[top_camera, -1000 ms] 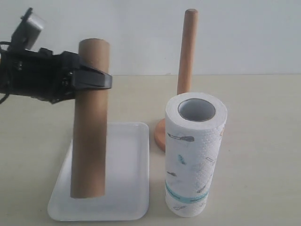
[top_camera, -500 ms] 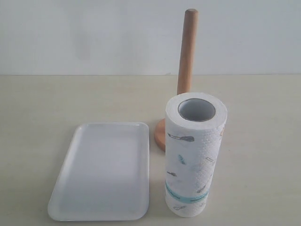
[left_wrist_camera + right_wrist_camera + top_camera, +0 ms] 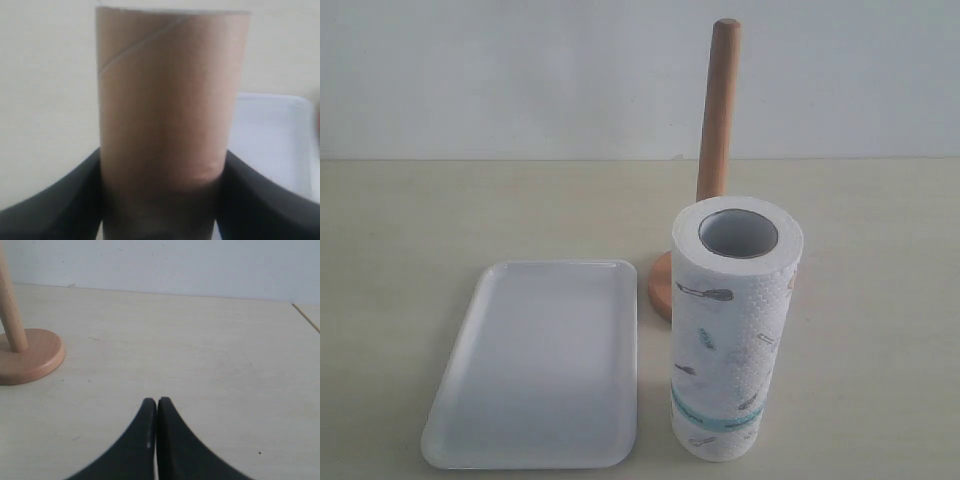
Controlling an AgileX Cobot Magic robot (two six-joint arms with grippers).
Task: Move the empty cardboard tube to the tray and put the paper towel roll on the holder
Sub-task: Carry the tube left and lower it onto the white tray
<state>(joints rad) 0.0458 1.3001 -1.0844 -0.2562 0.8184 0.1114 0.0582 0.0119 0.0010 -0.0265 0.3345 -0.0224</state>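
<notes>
Brown cardboard fills the left wrist view: the empty cardboard tube [image 3: 170, 100] is pinched between the black jaws of the left gripper [image 3: 164, 157], with the white tray [image 3: 272, 135] showing behind it. The right gripper [image 3: 156, 402] is held well above the table [image 3: 210, 340], away from the holder [image 3: 30, 355], its jaws pressed together on nothing. The paper towel roll [image 3: 735, 330] stands upright just beside the tray, in front of the holder's base.
</notes>
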